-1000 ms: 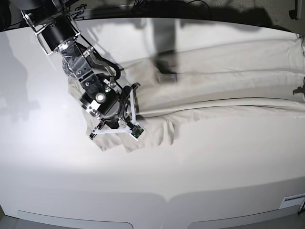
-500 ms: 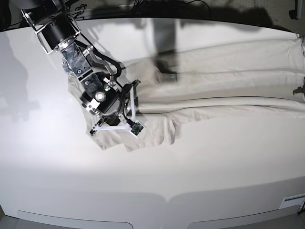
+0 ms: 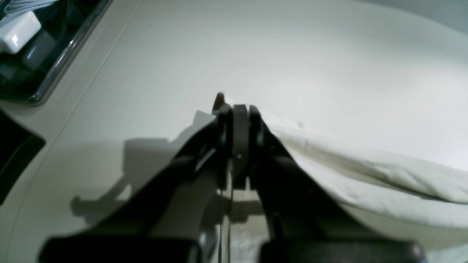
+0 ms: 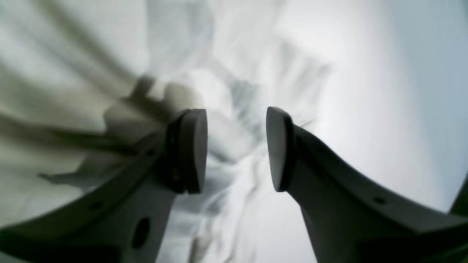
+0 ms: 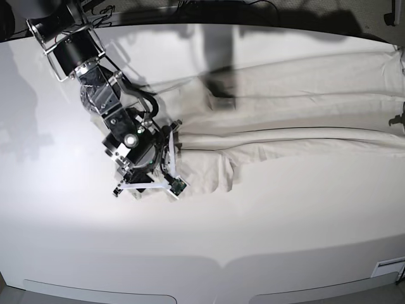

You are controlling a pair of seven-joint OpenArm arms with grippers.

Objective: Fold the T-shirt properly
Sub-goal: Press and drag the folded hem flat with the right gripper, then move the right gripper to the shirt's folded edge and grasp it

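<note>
The T-shirt [image 5: 297,107] lay stretched across the white tabletop [image 5: 202,247] in the base view, running from the right arm at that view's left to the far right edge, in long lengthwise folds. Its near edge formed a raised ridge along the middle, and a loose, wrinkled flap [image 5: 212,174] spread on the tabletop just beside the right gripper.

The right gripper [image 4: 237,148] stood over that crumpled end of the garment. In the right wrist view its jaws were parted, with a clear gap between the two pads [image 4: 192,149]. Blurred wrinkled fabric showed in and behind the gap. Whether either pad touched the cloth could not be told. In the base view the same gripper [image 5: 149,187] pointed down at the left end of the T-shirt, arm reaching in from the upper left.

The left gripper [image 3: 237,109] appeared in the left wrist view with its jaws drawn together, no gap between them. A fold of the T-shirt [image 3: 365,171] ran away from the tips to the right. Whether cloth was pinched between them could not be told from that view. A dark tray-like edge [image 3: 55,62] showed at upper left, off the tabletop.
</note>
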